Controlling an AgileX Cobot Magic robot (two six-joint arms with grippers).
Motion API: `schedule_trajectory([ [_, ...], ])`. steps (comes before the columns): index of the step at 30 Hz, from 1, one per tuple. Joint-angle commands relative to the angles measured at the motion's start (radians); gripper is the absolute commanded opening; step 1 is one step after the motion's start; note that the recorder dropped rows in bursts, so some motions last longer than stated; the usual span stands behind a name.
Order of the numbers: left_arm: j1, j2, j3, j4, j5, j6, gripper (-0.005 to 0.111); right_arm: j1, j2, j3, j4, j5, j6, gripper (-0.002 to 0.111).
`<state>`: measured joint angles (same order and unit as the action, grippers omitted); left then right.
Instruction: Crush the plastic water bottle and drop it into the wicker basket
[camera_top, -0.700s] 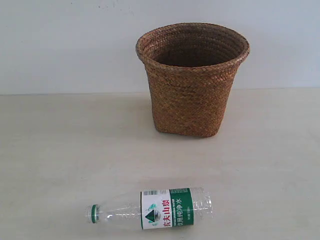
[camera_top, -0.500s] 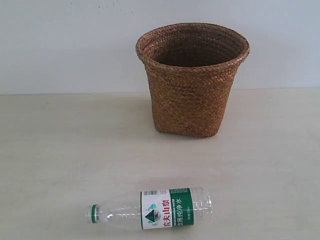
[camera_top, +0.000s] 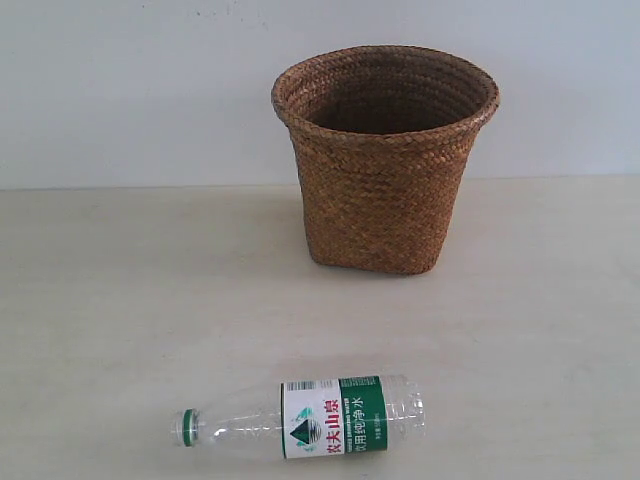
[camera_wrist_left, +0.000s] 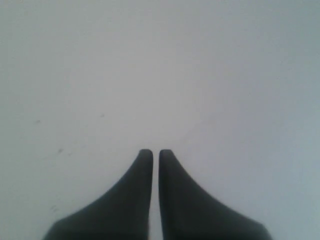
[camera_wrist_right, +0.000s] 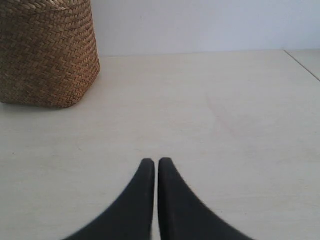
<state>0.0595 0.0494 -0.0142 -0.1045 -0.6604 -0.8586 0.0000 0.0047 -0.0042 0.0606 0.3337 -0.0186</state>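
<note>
Exterior view shows a pale wood-grain desk (camera_top: 120, 300) in front of a plain white wall. On it stands the tall brown woven wicker basket (camera_top: 380, 200), upright toward the back, its flared round mouth open and nothing visible inside. Well apart from it, close to the near edge, lies the clear ribbed plastic water bottle (camera_top: 330, 415) on its side. Its green-and-white label (camera_top: 333, 416) faces up, and its green cap (camera_top: 185, 427) points to the left of this view. The bottle looks full-bodied and not yet crushed. Neither arm appears in this view.

At the wrists, the dark left fingers (camera_wrist_left: 137, 195) are pressed together with only a hairline gap, grasping nothing, over a blank pale surface that I cannot tell for wall or desk. The dark right fingers (camera_wrist_right: 137, 195) are clenched the same way and empty above bare desk, with the basket's woven wall (camera_wrist_right: 50, 55) off to one side and the bottle out of sight.

As I judge it, the task stands at its very start: the reach for the bottle is not begun. The next move calls for at least one pair of fingers to spread and come down over the bottle's body. It should be steadied against rolling, since it is round and light. A squeeze on the thin ribbed wall, rather than on the stiffer neck, should collapse it.
</note>
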Motion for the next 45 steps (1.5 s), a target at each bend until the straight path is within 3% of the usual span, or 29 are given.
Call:
schedule_trajectory([
  [1, -0.006, 0.014, -0.127, 0.035, -0.144, -0.019, 0.004, -0.002, -0.005, 0.004, -0.004, -0.004, -0.002, 0.000],
  [8, -0.006, 0.146, -0.467, 0.365, -0.046, 0.094, 0.004, -0.002, -0.005, 0.004, -0.004, -0.004, -0.002, 0.000],
  [12, -0.006, 0.262, -0.696, 0.724, 0.259, 0.031, 0.004, -0.002, -0.005, 0.004, -0.004, -0.004, -0.002, 0.000],
  [13, -0.006, 0.306, -0.755, 0.859, 0.371, -0.038, 0.004, -0.002, -0.005, 0.004, -0.004, -0.010, -0.002, 0.000],
  [17, -0.006, 0.391, -0.816, 1.182, 0.502, -0.209, 0.004, -0.002, -0.005, 0.004, -0.006, -0.026, -0.018, 0.000],
  [18, -0.008, 0.426, -0.816, 1.372, 0.544, -0.310, 0.004, -0.002, -0.005, 0.004, -0.006, -0.050, -0.018, 0.000],
  [22, -0.044, 0.549, -0.816, 1.849, 0.572, -0.646, 0.004, -0.002, -0.005, 0.004, -0.006, -0.098, -0.018, 0.000],
  [25, -0.046, 0.689, -0.814, 1.849, 0.518, -0.715, 0.004, -0.002, -0.005, 0.004, -0.006, -0.141, -0.018, 0.000],
  [28, -0.046, 0.795, -0.814, 1.849, 0.573, -0.662, 0.004, -0.002, -0.005, 0.004, -0.006, -0.149, -0.018, 0.000],
  [32, -0.069, 0.888, -0.814, 1.849, 0.718, -0.489, 0.004, -0.002, -0.005, 0.004, -0.006, -0.163, -0.016, 0.000],
  [35, -0.178, 0.985, -0.793, 1.791, 0.913, -0.227, 0.004, -0.002, -0.005, 0.004, -0.003, -0.181, -0.014, 0.000],
  [38, -0.300, 1.064, -0.813, 1.503, 1.087, 0.191, 0.004, -0.002, -0.005, 0.004, -0.003, -0.181, -0.014, 0.000],
  [41, -0.407, 1.141, -0.881, 1.105, 1.192, 0.598, 0.004, -0.002, -0.005, 0.004, -0.003, -0.181, -0.014, 0.000],
  [45, -0.490, 1.224, -0.993, 0.567, 1.398, 1.166, 0.004, -0.002, -0.005, 0.004, -0.003, -0.188, -0.014, 0.000],
])
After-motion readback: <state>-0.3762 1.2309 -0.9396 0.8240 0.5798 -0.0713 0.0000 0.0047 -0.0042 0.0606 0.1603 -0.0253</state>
